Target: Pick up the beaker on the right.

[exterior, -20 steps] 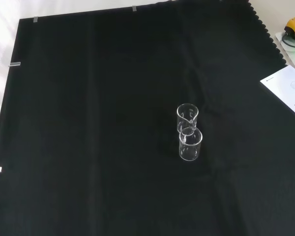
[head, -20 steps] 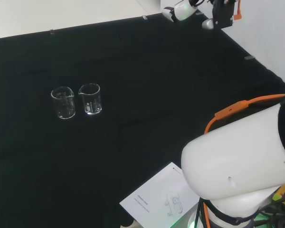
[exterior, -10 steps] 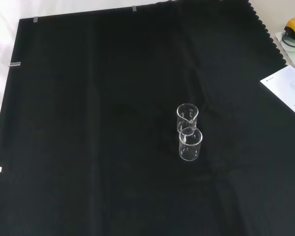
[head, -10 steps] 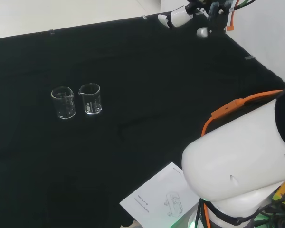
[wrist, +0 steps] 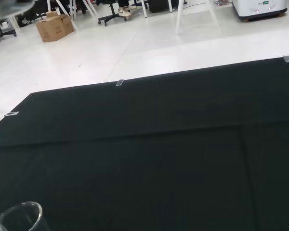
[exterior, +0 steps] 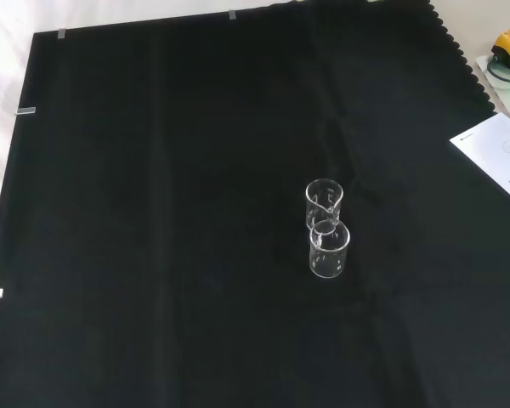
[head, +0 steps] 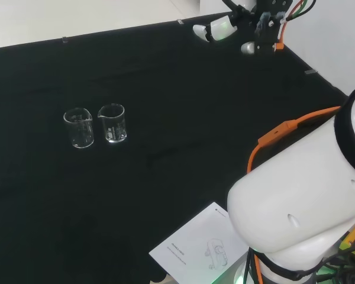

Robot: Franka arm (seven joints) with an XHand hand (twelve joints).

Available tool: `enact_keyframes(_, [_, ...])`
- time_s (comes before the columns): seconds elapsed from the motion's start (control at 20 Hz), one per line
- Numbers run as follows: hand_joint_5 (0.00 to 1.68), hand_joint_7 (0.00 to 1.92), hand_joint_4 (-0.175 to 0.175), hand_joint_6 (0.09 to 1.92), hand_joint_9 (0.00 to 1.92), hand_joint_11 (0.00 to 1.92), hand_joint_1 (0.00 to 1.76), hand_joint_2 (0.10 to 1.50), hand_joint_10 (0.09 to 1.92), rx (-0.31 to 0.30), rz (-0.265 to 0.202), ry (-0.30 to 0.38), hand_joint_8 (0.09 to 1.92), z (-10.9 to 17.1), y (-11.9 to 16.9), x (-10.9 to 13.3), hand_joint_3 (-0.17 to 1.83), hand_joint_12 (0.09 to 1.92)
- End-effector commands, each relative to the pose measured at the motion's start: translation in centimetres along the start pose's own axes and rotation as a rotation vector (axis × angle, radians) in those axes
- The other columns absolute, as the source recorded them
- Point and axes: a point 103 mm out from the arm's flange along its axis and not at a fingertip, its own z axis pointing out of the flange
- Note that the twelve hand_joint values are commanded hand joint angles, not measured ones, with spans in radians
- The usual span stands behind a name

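We're at the very start: nothing picked up yet. In the head view two clear beakers stand side by side on the counter (head: pixel 165 71), just apart, left of centre. The right beaker (head: pixel 112 123) is our target; the left beaker (head: pixel 78 128) sits just beside it. In the front view they line up one behind the other, the far one being the target (exterior: pixel 324 201) and the near one (exterior: pixel 329 248) overlapping it a bit. Both upright and look empty.

The robot hand (head: pixel 248 29) hangs at the far right of the head view, above the counter's far edge and well apart from the beakers. We can't tell if its fingers are spread or curled; it holds nothing as far as we see. Still to do, by our judgement: travel across to the target, close round it w/o knocking its neighbour, lift.

Surface: black cloth, a few creases, small clips along the edges. A printed sheet (head: pixel 198 248) lies at the near edge by the arm's base. In the wrist view a glass rim (wrist: pixel 19 216) shows close by, which beaker we can't say; beyond the cloth there's pale floor, a cardboard box (wrist: pixel 53 28) and chair legs.
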Motion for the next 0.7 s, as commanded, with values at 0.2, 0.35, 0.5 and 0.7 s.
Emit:
enact_keyframes(0.2, [0.13,0.02,-0.132,0.09,0.11,0.11,0.69,0.38,0.99,0.006,-0.011,0.066,0.83,1.7,0.7,-0.4,0.98,1.50])
enact_keyframes(0.35, [0.13,0.02,-0.134,0.09,0.13,0.13,0.69,0.38,0.99,0.016,-0.003,0.073,0.83,2.5,0.9,-0.5,0.98,1.49])
enact_keyframes(0.5, [0.14,0.02,-0.134,0.09,0.13,0.11,0.70,0.38,0.98,0.024,0.002,0.085,0.83,3.2,1.1,-0.3,0.98,1.49])
enact_keyframes(0.7, [0.14,0.02,-0.135,0.09,0.10,0.03,0.70,0.38,0.97,0.041,-0.015,0.107,0.84,4.2,1.2,0.3,0.98,1.50])
